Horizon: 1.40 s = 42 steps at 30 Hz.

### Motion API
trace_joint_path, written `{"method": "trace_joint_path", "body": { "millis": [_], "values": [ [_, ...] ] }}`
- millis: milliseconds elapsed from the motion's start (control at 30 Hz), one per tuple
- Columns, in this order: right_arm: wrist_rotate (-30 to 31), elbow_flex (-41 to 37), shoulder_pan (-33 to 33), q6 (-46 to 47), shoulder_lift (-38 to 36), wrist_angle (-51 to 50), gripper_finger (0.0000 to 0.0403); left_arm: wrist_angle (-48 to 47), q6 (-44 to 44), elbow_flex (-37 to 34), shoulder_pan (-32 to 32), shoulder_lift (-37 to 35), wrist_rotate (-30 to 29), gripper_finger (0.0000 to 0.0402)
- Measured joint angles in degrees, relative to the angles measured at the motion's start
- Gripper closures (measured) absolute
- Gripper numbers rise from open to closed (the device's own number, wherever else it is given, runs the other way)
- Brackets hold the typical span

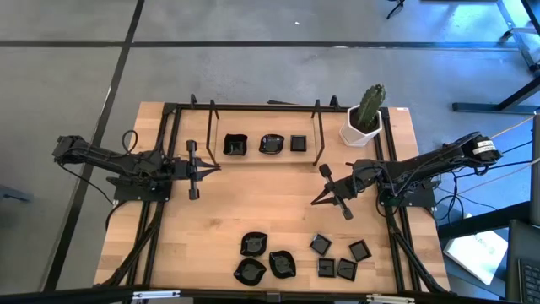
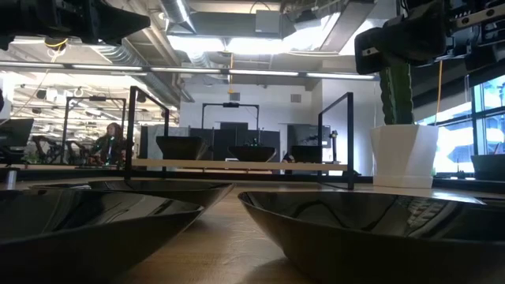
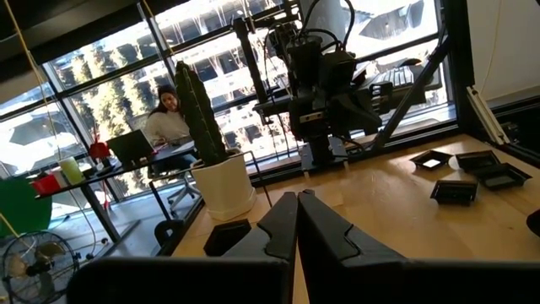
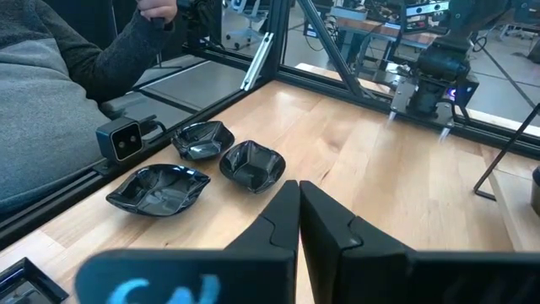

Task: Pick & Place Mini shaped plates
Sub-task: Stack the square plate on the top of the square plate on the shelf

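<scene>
Two arms: both over the desk, neither carrying anything.
Desk (image 1: 253,211): light wood slab inside a black frame; a broad bare strip of wood lies open across the middle, between the rack and the near-edge dishes.
Rack (image 1: 263,135): black wire frame along the far edge, between the two arms' bases; three mini shaped plates (image 1: 271,144) sit in a row inside it, one rounded at each of the first two places, one square at the end nearer the pot.
White pot (image 1: 361,128): holds a green cactus, at the far right corner, just beside the rack's right end.
Left tool (image 1: 216,169): fingers clenched together, empty; hovers at the left side of the desk, near the rack's left end, well apart from every dish.
Right tool (image 1: 315,201): fingers pressed shut, empty; above bare wood right of centre, between the rack and the near-edge dishes, touching none.
Wavy dishes (image 1: 267,257): three glossy black ones clustered near the near edge, at centre; in the right wrist view all three lie close to the frame rail.
Square dishes (image 1: 340,257): four small black ones just right of the wavy group, also near the near edge.
Person (image 4: 59,93): grey sleeve shows beyond the near rail in the right wrist view.
</scene>
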Motion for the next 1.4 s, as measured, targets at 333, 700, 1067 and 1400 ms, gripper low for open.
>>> {"method": "trace_joint_path", "body": {
  "millis": [333, 700, 1067, 1400],
  "values": [
    [5.44, 8.29, 4.95, -0.45, 0.00, -13.44, 0.0392, -0.59, 0.02, 0.00, 0.00, 0.02, -0.02, 0.0395],
    [23.30, 40.32, 24.39, 23.14, 13.07, -79.91, 0.0394, -1.38, 0.01, -0.02, -0.02, 0.02, -0.02, 0.0396],
    [17.01, 43.31, 44.30, 57.77, 25.00, -90.55, 0.0399, -2.06, -0.02, -0.02, -0.02, 0.02, -0.02, 0.0397],
    [17.62, 43.25, 47.63, 60.06, 34.49, -86.02, 0.0354, -2.12, -0.20, -0.02, -0.02, 0.02, -0.02, 0.0397]
  ]
}}
